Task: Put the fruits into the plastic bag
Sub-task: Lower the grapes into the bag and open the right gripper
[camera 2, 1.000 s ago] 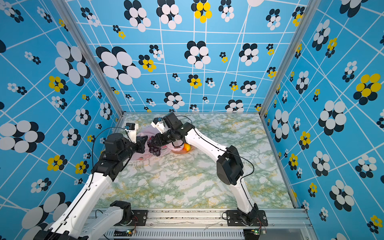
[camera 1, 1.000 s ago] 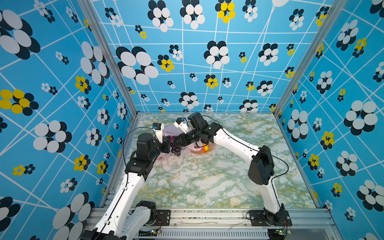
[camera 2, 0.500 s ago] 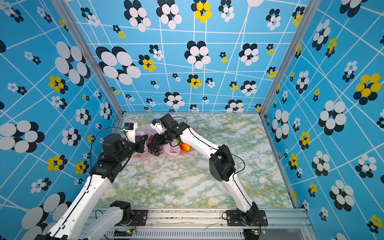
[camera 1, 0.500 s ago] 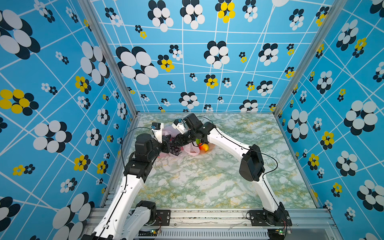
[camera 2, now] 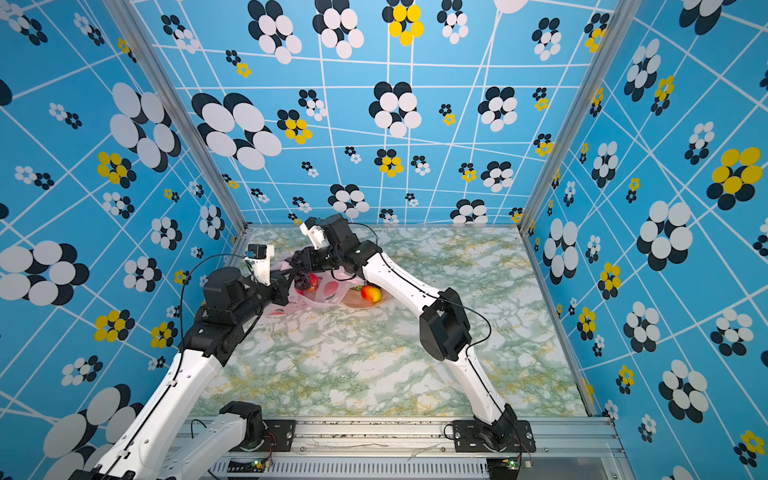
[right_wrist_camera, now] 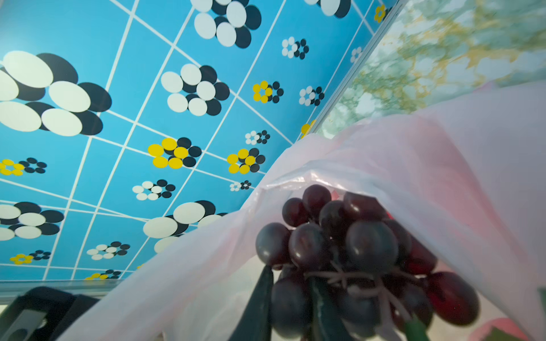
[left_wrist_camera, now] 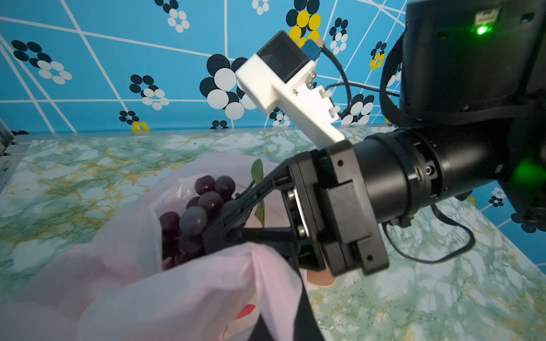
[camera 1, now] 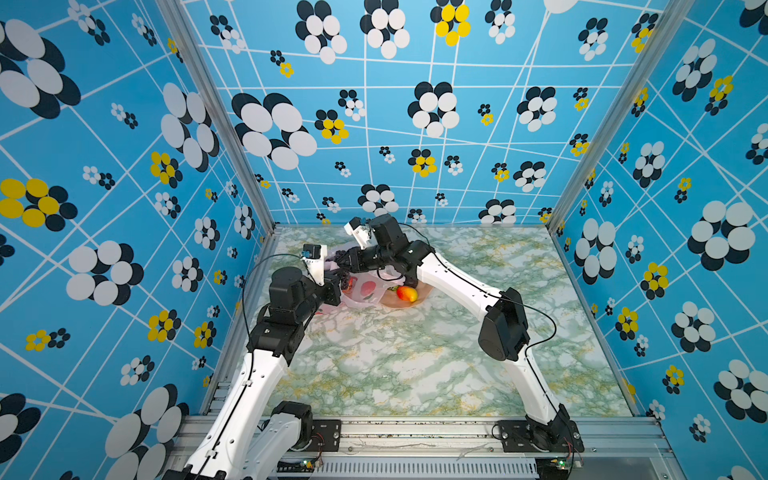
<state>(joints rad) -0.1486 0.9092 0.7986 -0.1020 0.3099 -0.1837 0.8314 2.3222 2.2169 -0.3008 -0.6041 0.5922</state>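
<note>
In both top views the plastic bag (camera 1: pixel 365 293) lies crumpled at the far left of the marble table (camera 1: pixel 415 365). It is thin, pale pink and see-through, with red fruit prints on its side. The left gripper (camera 1: pixel 337 286) is clamped on the bag's near rim. The right gripper (camera 1: pixel 340 266) reaches over the mouth, pinched on the dark purple grape bunch (camera 2: pixel 306 281), which sits in the opening. Just beside the bag, a peach bowl (camera 2: pixel 353 302) holds a yellow-to-red mango-like fruit (camera 2: pixel 371 293). A speck of green next to it is too small to name, and the right arm covers the bowl's far side.

In the left wrist view the bag's rim (left_wrist_camera: pixel 183 283) rises blurred close to the lens, draped over a black finger cut off by the frame edge. Past it the glossy round grapes (left_wrist_camera: pixel 201 206) sit within the open mouth, with a green leaf (left_wrist_camera: pixel 257 174) above them. The right gripper's fingers (left_wrist_camera: pixel 236 206) close on the bunch's stem end.

In the right wrist view the grapes (right_wrist_camera: pixel 339 251) fill the lower frame between two dark fingers (right_wrist_camera: pixel 260 301). The pink film (right_wrist_camera: pixel 443 165) arches around them, and the bag's bottom is hidden.
</note>
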